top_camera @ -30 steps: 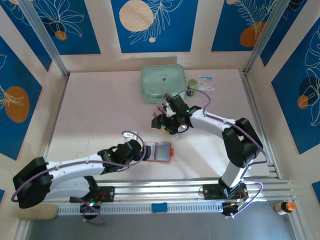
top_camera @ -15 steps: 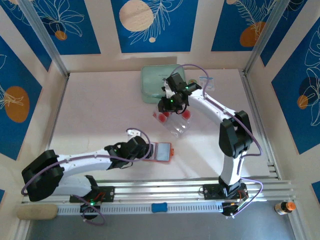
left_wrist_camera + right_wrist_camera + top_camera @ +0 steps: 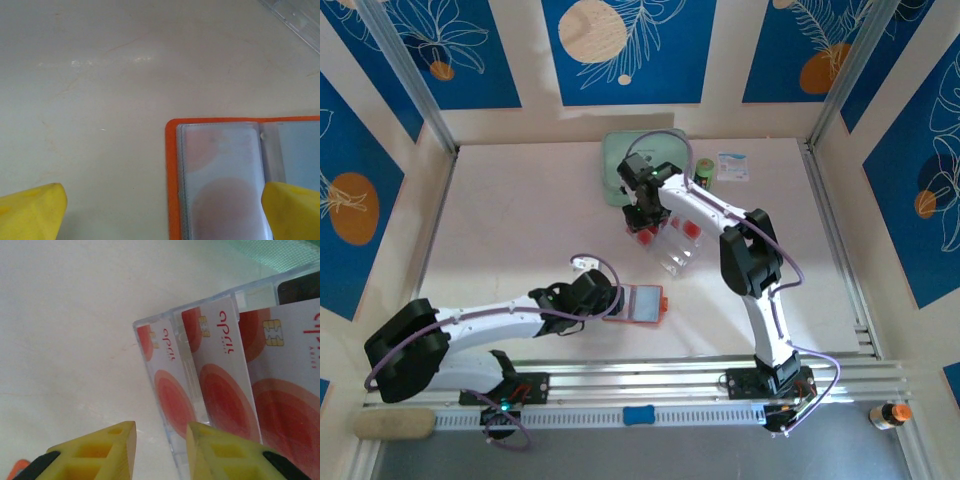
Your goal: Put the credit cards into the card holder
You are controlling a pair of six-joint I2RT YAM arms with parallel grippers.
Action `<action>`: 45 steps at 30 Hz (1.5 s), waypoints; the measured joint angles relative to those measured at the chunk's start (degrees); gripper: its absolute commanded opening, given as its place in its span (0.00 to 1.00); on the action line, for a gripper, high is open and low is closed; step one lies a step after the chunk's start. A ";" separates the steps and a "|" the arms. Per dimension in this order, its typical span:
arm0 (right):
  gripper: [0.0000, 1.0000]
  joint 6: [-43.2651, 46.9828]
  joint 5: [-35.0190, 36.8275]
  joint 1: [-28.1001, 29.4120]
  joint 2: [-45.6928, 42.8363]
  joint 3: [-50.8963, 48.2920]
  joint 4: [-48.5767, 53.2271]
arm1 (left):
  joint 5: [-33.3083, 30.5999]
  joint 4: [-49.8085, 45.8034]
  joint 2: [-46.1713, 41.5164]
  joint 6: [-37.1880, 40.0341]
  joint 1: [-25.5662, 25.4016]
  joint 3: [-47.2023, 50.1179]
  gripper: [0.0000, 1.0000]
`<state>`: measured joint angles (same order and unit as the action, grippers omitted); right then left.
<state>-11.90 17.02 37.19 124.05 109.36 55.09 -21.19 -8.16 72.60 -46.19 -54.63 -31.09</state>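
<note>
The card holder (image 3: 638,303) lies open near the table's front, orange-rimmed. Through a frosted sleeve of the card holder (image 3: 220,175) a red circle shows. My left gripper (image 3: 610,300) sits at its left edge. In the left wrist view the left gripper (image 3: 162,212) is wide open, straddling the orange rim and holding nothing. Three credit cards (image 3: 225,375) stand upright in a clear tray (image 3: 672,250). My right gripper (image 3: 640,215) hovers at the tray's left end. The right gripper (image 3: 160,445) has a narrow gap, one finger beside the end card (image 3: 170,385), clamping nothing.
A mint-green case (image 3: 620,160) lies behind the tray, partly under the right arm. A small green bottle (image 3: 704,172) and a white packet (image 3: 733,165) sit at the back right. Aluminium rails run along the near edge. The left half of the table is bare.
The right gripper has swung toward the back, from just left of the tray to its back-left end, and its jaws have narrowed. The left gripper shifted slightly right, toward the holder.
</note>
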 measured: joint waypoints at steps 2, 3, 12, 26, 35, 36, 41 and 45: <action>0.32 0.50 1.18 0.04 0.81 0.90 0.68 | 0.09 0.00 0.00 -0.02 0.15 0.00 1.00; 0.32 0.79 1.79 -0.02 1.31 1.40 0.92 | 0.20 0.00 -0.04 -0.02 0.20 0.02 1.00; 0.28 2.12 3.48 -0.02 4.48 4.46 2.49 | 0.50 0.07 -0.11 -0.02 0.74 0.07 1.00; 0.14 2.80 3.10 0.00 6.38 5.29 2.62 | 1.31 0.48 -0.09 -0.02 1.29 0.07 1.00; 0.00 4.26 1.75 -0.02 6.29 5.40 2.60 | 1.57 0.48 -0.09 0.00 1.53 0.07 1.00; 0.00 4.48 1.36 -0.02 6.23 5.40 2.62 | 1.68 0.48 -0.09 0.00 1.55 0.07 1.00; 0.00 5.55 -0.76 0.00 5.81 5.40 2.64 | 1.73 0.46 -0.09 0.02 1.66 0.07 1.00; 0.00 6.03 -2.01 0.04 5.07 5.40 2.80 | 1.95 0.42 -0.09 0.22 1.92 0.04 1.00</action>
<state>-5.87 15.00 37.23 129.12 114.76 57.89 -19.25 -7.75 72.51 -45.98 -52.71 -31.05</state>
